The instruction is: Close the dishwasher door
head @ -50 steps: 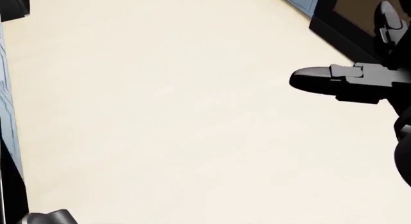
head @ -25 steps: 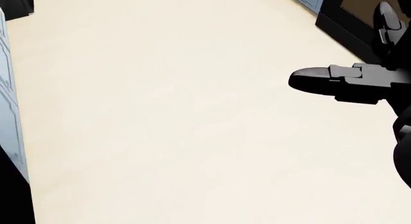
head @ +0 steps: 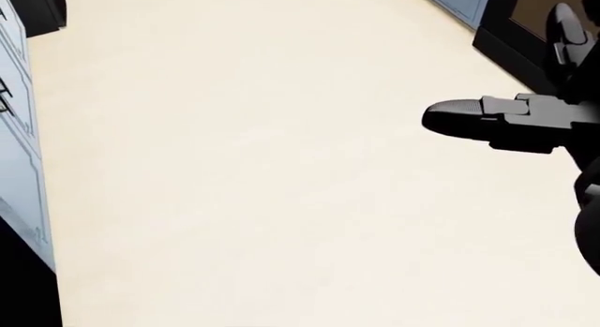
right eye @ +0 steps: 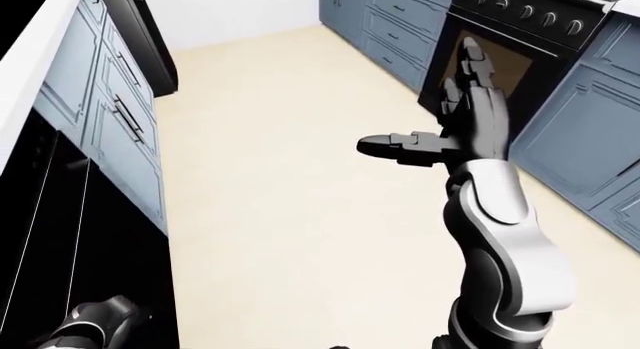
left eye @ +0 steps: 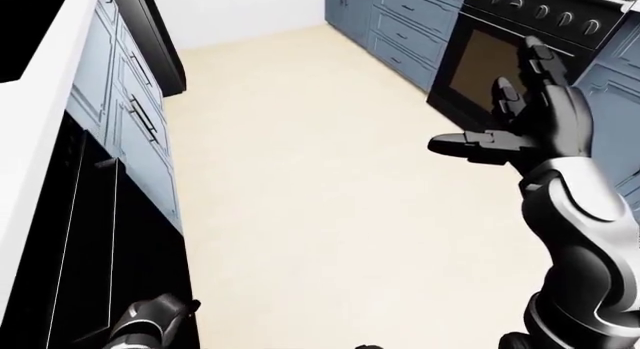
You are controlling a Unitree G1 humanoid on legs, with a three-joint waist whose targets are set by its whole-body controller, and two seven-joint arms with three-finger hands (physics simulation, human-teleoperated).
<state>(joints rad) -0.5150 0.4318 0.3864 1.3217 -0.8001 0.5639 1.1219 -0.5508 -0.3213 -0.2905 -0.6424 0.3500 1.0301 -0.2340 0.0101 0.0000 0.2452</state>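
A black door panel [left eye: 150, 38] juts out from the left cabinet row at the top left of the left-eye view; I cannot tell whether it belongs to the dishwasher. A black appliance front [left eye: 90, 259] fills the lower left under the white countertop [left eye: 40, 116]. My left hand [left eye: 150, 326] hangs low beside that black front, mostly cut off by the view's bottom edge. My right hand [left eye: 485, 101] is raised over the floor with thumb and fingers spread wide, holding nothing.
Blue cabinets [left eye: 135, 124] run along the left. A black oven [left eye: 470, 56] with knobs stands on the right behind my right hand, with more blue cabinets [right eye: 590, 131] beside it. Cream floor [left eye: 320, 184] stretches between the two rows.
The head view has shifted: the left cabinets slide further into the picture and the oven corner moves right. My right hand keeps its place in the view, still spread.
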